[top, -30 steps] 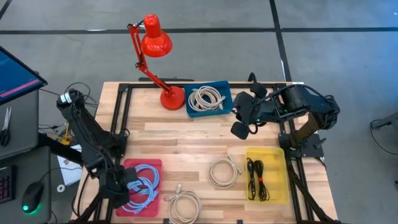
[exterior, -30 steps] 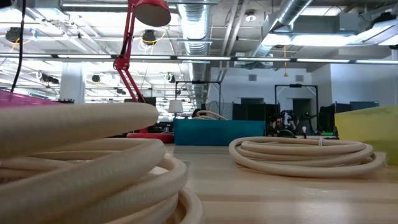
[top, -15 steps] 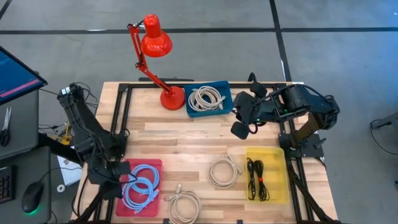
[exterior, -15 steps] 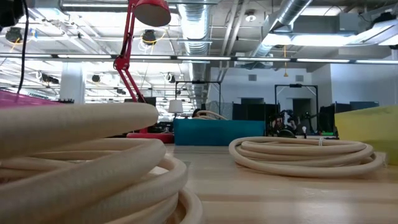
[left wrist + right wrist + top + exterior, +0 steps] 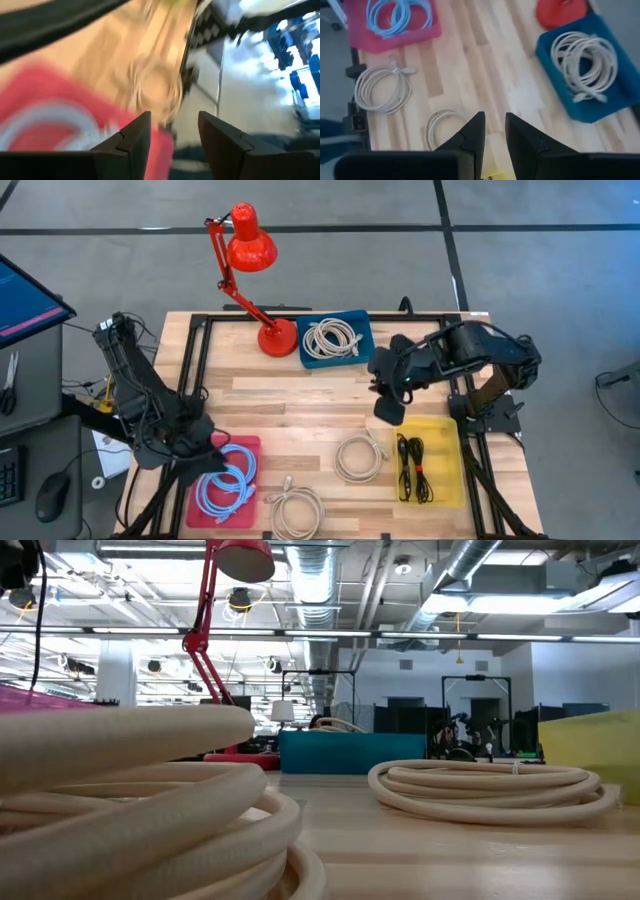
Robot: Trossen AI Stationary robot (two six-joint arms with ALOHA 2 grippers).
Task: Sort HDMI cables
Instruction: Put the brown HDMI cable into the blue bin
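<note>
We see the left tool [image 5: 212,448] wide and empty above the red tray [image 5: 205,515] with blue coils [image 5: 226,485]. The right tool [image 5: 388,406] is narrow, empty, above the bench [image 5: 300,405]. Two beige coils [image 5: 360,457] lie loose there.

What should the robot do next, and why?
Probably lower the right tool toward the loose beige coil on the bare table. Its matching beige cables sit in the blue tray, and this tool hangs empty nearby.
</note>
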